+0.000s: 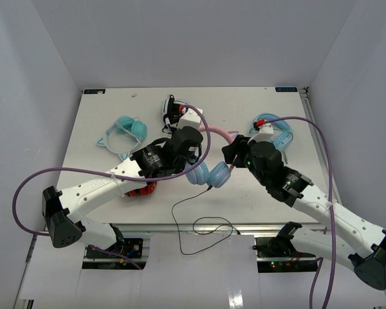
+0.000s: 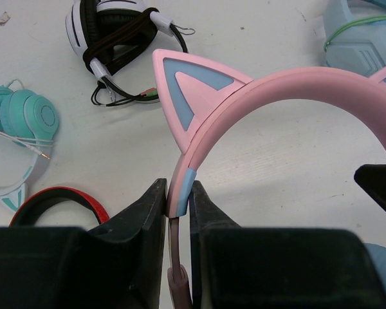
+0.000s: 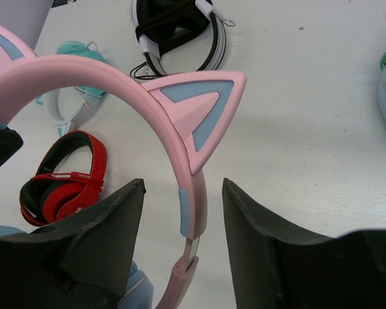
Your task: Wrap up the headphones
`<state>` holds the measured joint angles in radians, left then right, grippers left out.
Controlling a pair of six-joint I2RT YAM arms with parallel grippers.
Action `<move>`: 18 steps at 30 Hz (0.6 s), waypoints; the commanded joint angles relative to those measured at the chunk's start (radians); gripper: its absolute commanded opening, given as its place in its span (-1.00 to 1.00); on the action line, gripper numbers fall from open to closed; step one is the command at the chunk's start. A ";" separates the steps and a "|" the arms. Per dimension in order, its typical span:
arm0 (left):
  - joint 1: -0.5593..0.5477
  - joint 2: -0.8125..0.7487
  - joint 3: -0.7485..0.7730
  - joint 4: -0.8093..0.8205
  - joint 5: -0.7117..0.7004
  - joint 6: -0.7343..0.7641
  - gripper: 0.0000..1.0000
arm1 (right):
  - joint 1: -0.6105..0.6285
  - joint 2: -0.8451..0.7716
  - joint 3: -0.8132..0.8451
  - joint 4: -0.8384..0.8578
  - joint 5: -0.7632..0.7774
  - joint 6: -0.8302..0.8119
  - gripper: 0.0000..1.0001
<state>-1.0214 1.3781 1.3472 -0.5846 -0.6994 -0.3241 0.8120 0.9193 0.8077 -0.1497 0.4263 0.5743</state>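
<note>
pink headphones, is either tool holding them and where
Left tool grips the headphones by the headband just below one cat ear; right tool is open around the other side.

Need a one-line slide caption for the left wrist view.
Left gripper, jaws shut on the pink cat-eared headphones; black-and-white headphones, teal headphones and a red headband lie behind.

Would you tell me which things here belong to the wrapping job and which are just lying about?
In the job: pink cat-eared headphones, their black cable, left gripper, right gripper.
Lying about: teal pair, white-and-black pair, red pair, light blue pair.
</note>
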 commanded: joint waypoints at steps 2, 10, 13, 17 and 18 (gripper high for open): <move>0.000 -0.053 0.009 0.080 -0.026 -0.043 -1.00 | 0.003 0.023 -0.015 0.057 0.018 0.024 0.08; 0.000 -0.047 0.016 0.135 0.172 0.010 -0.76 | 0.004 0.041 -0.020 0.073 0.017 0.008 -0.82; 0.000 -0.048 0.042 0.109 0.381 0.100 0.15 | 0.004 0.050 0.005 0.048 0.011 -0.035 -0.85; 0.000 -0.111 0.050 0.056 0.514 0.139 0.54 | 0.003 0.042 0.027 -0.016 0.000 -0.083 -0.85; 0.000 -0.122 0.063 0.039 0.526 0.146 0.59 | 0.003 0.041 0.027 -0.025 -0.004 -0.096 -0.85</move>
<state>-1.0153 1.3586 1.3514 -0.5403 -0.4000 -0.2333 0.8062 0.9767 0.7845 -0.1950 0.4491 0.5248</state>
